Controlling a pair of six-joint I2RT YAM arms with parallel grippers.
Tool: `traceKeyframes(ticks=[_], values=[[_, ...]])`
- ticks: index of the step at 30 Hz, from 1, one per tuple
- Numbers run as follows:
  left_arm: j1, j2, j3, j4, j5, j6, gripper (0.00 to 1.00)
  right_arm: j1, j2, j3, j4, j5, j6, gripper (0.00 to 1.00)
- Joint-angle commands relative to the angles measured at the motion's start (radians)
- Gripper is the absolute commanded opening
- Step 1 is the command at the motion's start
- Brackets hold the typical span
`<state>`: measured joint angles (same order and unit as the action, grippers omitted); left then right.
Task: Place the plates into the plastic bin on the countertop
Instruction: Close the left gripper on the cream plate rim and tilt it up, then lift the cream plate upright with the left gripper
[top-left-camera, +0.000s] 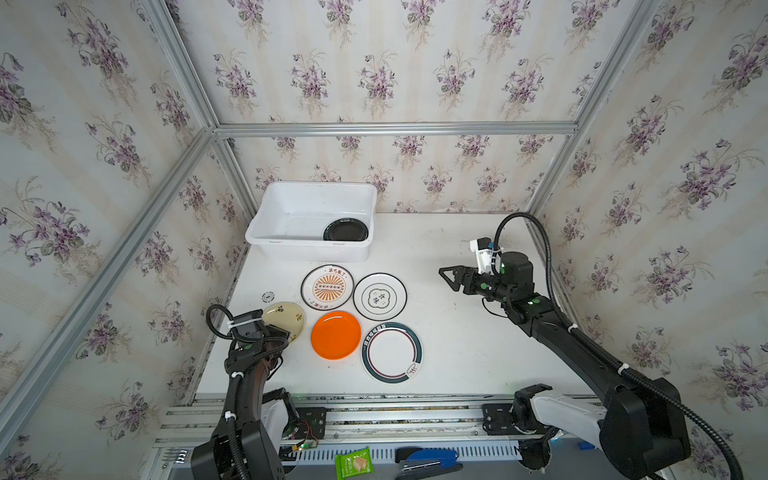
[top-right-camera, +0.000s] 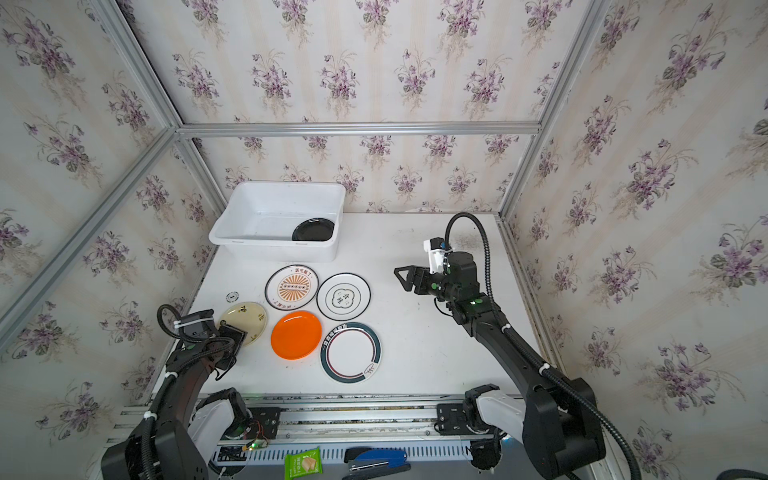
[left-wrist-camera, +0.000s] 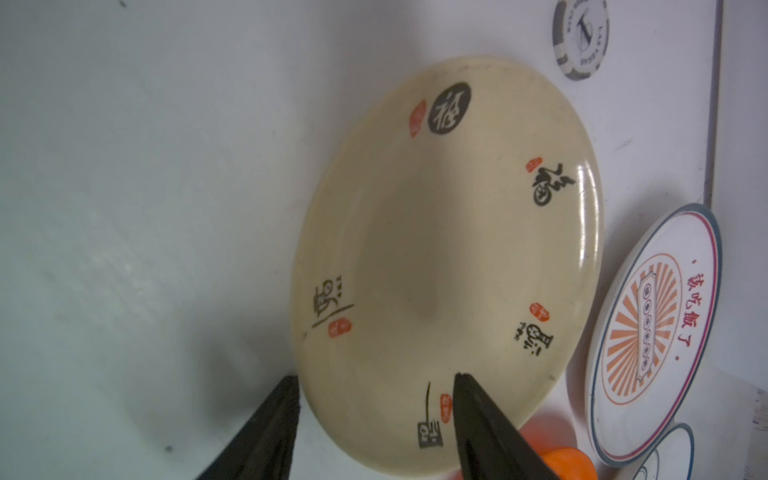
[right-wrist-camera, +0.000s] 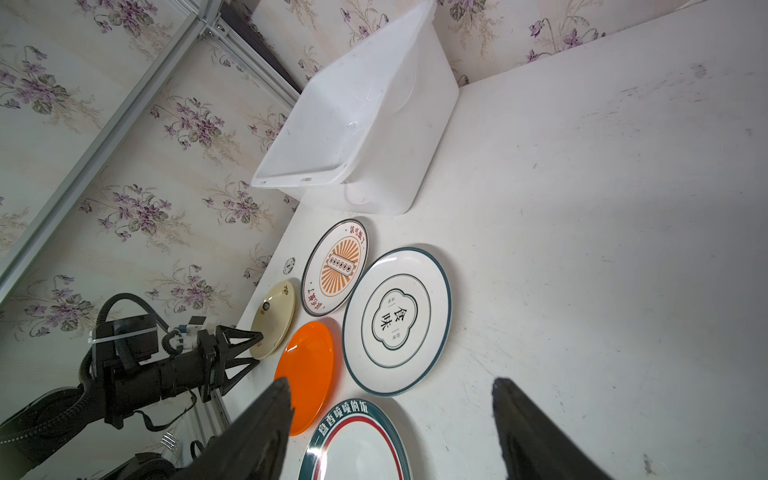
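1. Countertop: white and scuffed, and everything below rests on it.
2. Plastic bin: white, at the far left corner. A black plate lies flat inside its right end.
3. Plates, five, clustered in front of the bin: teal-banded plate, emblem plate, sunburst plate, orange plate and cream plate, the last nearest the left edge.
4. Right gripper: jaws wide and empty, raised over bare surface to the right of the plates.
5. Left gripper: jaws part-spread astride the cream plate's near rim, one finger over its face and one outside it, not clamped.
6. Poker chip: just beside the cream plate.
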<state>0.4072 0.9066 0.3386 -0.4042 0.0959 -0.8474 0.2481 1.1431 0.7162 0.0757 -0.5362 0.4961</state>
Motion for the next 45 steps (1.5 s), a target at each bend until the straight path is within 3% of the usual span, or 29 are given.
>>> traceKeyframes(ticks=[1,5,12,24,26,45], values=[[0.008,0.000,-0.012,0.029,-0.030,-0.027,0.51,0.000,0.003,0.002,0.014,0.032,-0.011,0.78],[0.022,0.018,-0.018,0.044,-0.021,-0.034,0.49,-0.004,0.003,0.012,-0.040,0.090,-0.037,0.79],[0.033,0.054,-0.028,0.073,-0.019,-0.053,0.32,-0.007,0.006,0.014,-0.034,0.082,-0.028,0.79],[0.055,0.100,-0.038,0.108,-0.009,-0.054,0.23,-0.009,0.007,0.012,-0.047,0.111,-0.027,0.79],[0.058,0.091,-0.043,0.113,-0.013,-0.061,0.16,-0.010,0.009,0.014,-0.057,0.118,-0.030,0.79],[0.115,0.047,-0.048,0.111,0.062,-0.076,0.03,-0.012,-0.013,-0.008,-0.053,0.149,-0.021,0.80]])
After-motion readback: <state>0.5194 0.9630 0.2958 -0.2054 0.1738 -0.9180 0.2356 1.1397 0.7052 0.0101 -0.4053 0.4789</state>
